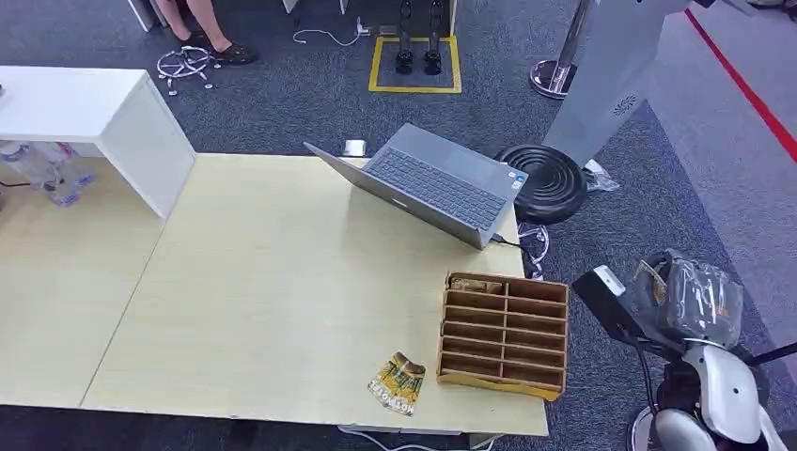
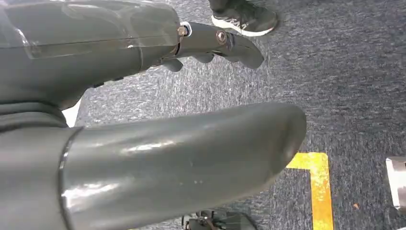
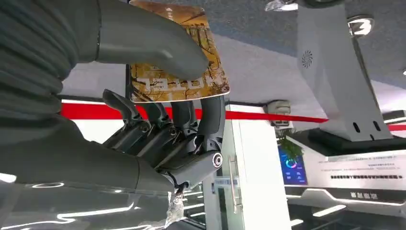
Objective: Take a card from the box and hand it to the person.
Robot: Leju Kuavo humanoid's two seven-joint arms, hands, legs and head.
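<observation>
The wooden box (image 1: 506, 334), split into several slots, stands near the table's front right corner. Several yellow-brown cards lie fanned out on the table just left of it. My right hand (image 1: 691, 301) is raised off the table's right side, away from the box. In the right wrist view this hand (image 3: 158, 124) pinches another yellow-brown card (image 3: 158, 88) between the thumb and the fingers. My left hand (image 2: 167, 143) hangs over the carpet, thumb and fingers (image 2: 215, 40) apart, holding nothing. A person's feet (image 1: 202, 42) stand far off at the back left.
An open grey laptop (image 1: 437, 183) sits at the table's back right, its cable running off the edge. A white shelf (image 1: 94, 117) stands on the back left. A black round base (image 1: 540, 180) and a grey stand (image 1: 611, 75) are on the carpet to the right.
</observation>
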